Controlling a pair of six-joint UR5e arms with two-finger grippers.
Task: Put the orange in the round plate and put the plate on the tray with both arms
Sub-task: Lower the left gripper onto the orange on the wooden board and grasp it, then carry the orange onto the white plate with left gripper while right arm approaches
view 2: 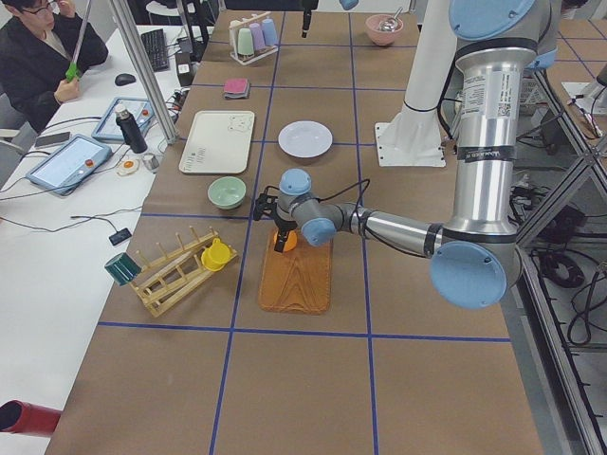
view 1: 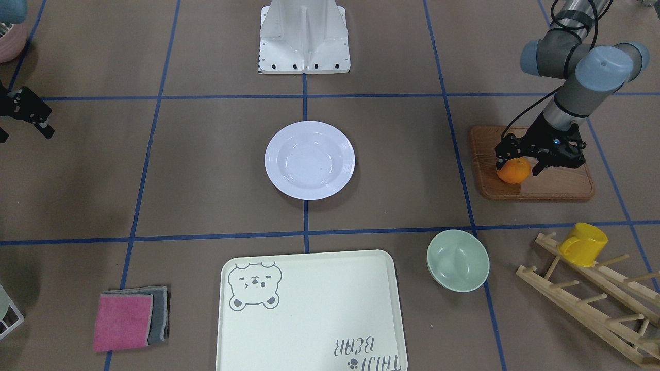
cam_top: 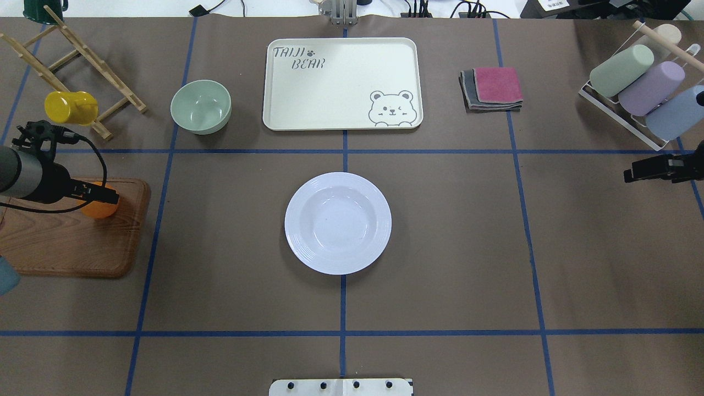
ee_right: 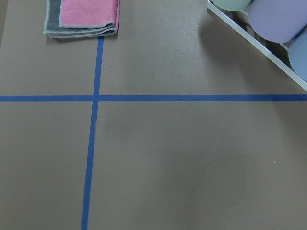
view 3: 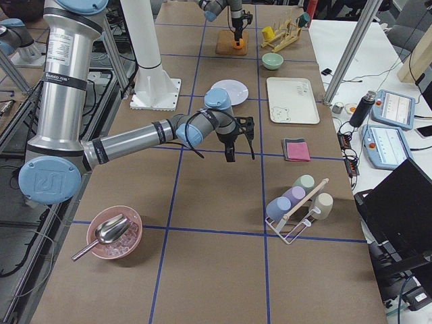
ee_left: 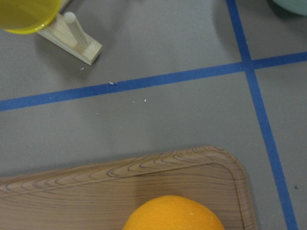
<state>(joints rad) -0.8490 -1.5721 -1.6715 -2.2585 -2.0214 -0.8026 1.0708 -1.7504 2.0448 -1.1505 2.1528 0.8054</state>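
Note:
The orange [view 1: 514, 171] rests on the brown wooden board [view 1: 551, 185] at the table's left end. My left gripper [view 1: 517, 166] is low over the orange and open, one finger on each side of it. In the overhead view the gripper [cam_top: 104, 197] hides most of the orange [cam_top: 97, 210]; the left wrist view shows only its top [ee_left: 173, 214]. The white round plate [cam_top: 337, 222] lies empty at the table's middle. Beyond it sits the cream bear tray [cam_top: 330, 110], also empty. My right gripper [view 1: 26, 135] hovers open and empty over bare table at the right end.
A mint-green bowl [cam_top: 201, 105] stands left of the tray. A wooden rack [cam_top: 82, 60] with a yellow mug [cam_top: 70, 106] is at the far left. Folded pink and grey cloths [cam_top: 492, 88] and a wire rack of pastel cups [cam_top: 643, 88] are on the right.

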